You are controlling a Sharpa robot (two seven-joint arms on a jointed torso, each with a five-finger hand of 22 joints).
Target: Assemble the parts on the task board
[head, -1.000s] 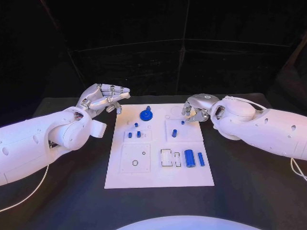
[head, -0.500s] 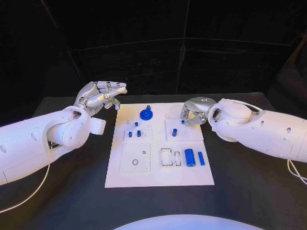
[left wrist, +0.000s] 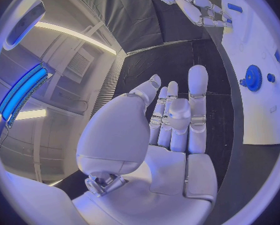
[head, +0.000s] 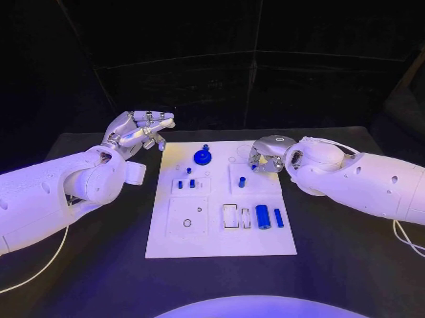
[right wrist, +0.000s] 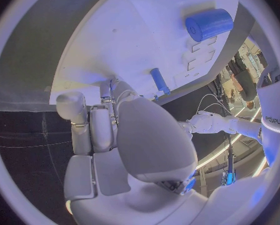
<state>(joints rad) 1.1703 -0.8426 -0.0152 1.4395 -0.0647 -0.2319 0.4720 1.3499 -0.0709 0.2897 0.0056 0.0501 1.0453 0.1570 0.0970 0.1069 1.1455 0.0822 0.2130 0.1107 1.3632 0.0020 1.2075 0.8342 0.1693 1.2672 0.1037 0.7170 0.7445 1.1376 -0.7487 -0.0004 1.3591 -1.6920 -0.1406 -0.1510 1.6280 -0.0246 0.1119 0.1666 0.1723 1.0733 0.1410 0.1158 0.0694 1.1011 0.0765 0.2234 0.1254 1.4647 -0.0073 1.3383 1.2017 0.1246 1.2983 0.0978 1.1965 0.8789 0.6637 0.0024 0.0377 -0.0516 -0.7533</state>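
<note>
Silver left hand hovered spread and empty beside the task board; right hand, fingers curled, grip unclear.

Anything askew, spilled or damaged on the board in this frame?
Nothing stands out. The task board lies square on the table, and the blue parts, including the gear and large cylinder, rest on it. Left hand hovers off the board, holding nothing.
</note>
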